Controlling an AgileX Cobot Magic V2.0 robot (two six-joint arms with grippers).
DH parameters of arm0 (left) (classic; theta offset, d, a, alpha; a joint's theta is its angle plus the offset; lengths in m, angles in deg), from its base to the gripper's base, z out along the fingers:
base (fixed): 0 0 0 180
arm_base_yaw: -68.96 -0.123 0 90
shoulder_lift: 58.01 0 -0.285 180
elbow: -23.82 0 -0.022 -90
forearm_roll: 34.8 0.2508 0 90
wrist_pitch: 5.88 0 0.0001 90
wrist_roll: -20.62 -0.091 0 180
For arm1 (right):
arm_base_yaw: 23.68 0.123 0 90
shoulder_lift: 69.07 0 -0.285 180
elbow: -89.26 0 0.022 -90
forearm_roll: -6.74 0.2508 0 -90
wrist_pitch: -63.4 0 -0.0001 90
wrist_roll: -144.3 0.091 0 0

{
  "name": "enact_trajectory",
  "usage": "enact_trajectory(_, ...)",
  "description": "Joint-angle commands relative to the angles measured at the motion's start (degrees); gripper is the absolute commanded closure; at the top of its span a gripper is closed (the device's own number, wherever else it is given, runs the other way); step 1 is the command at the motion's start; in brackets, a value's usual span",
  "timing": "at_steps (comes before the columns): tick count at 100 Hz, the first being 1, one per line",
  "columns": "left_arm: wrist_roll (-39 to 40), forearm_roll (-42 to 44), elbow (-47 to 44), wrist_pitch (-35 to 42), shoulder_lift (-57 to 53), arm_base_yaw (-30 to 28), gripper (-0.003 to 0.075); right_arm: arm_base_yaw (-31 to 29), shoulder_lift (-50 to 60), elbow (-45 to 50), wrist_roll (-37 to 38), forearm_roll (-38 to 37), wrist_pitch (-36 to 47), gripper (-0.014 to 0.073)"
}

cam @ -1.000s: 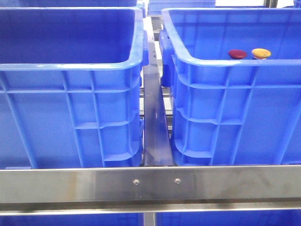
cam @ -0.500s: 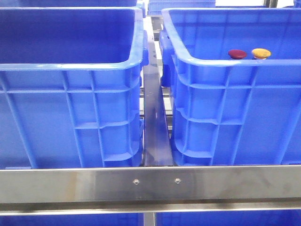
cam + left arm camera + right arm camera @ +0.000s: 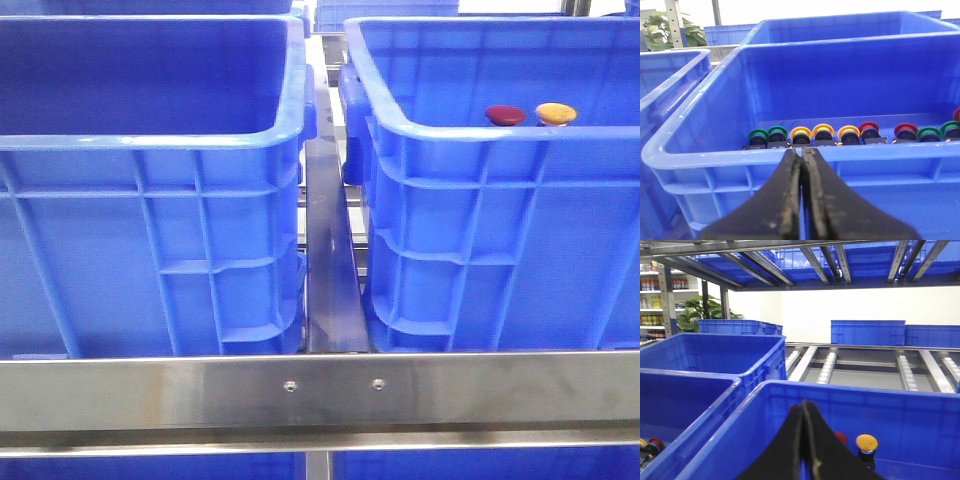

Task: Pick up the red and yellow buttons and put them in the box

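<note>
A dark red button (image 3: pixel 505 115) and an orange-yellow button (image 3: pixel 555 113) stand side by side inside the right blue box (image 3: pixel 450 130), just above its near rim. In the right wrist view the yellow button (image 3: pixel 866 442) stands upright on its dark base, and the red button (image 3: pixel 841 437) is half hidden behind my finger. My right gripper (image 3: pixel 804 402) is shut and empty, hanging over the box's near side. My left gripper (image 3: pixel 802 150) is shut and empty, just outside the near rim of another crate (image 3: pixel 715 155). Neither gripper shows in the front view.
The crate in the left wrist view holds a row of green (image 3: pixel 758 135), yellow (image 3: pixel 801 134) and red (image 3: pixel 868 129) buttons. The left crate (image 3: pixel 150 140) sits beside the box, with a metal strip (image 3: pixel 328 260) between them. A steel rail (image 3: pixel 320 390) crosses in front. More blue crates (image 3: pixel 867 332) and roller tracks (image 3: pixel 827 367) stand behind.
</note>
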Motion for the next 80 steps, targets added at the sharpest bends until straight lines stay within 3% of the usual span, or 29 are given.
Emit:
enact_trajectory(1, 0.5, -0.1, -3.0, 4.8, -1.8, 0.4, 0.0740, 0.3, -0.3, -1.5, -0.5, 1.1, -0.9, 0.0654)
enact_trajectory(19, 0.5, -0.1, -3.0, 4.8, -1.8, 0.4, 0.0740, 0.3, -0.3, -1.5, -0.3, -2.2, 2.4, 0.0654)
enact_trajectory(31, 0.5, -0.1, -3.0, 4.8, -1.8, 0.4, 0.0740, 0.3, -0.3, -1.5, 8.2, -11.4, 7.1, 0.0654)
enact_trajectory(62, 0.5, -0.1, -3.0, 4.8, -1.8, 0.4, 0.0740, 0.3, 0.0, -1.5, 60.5, -62.4, 10.8, 0.0654)
enact_trajectory(80, 0.5, -0.1, -3.0, 4.8, -1.8, 0.4, 0.0740, 0.3, 0.6, -1.3, 81.0, -84.9, 10.6, 0.0654)
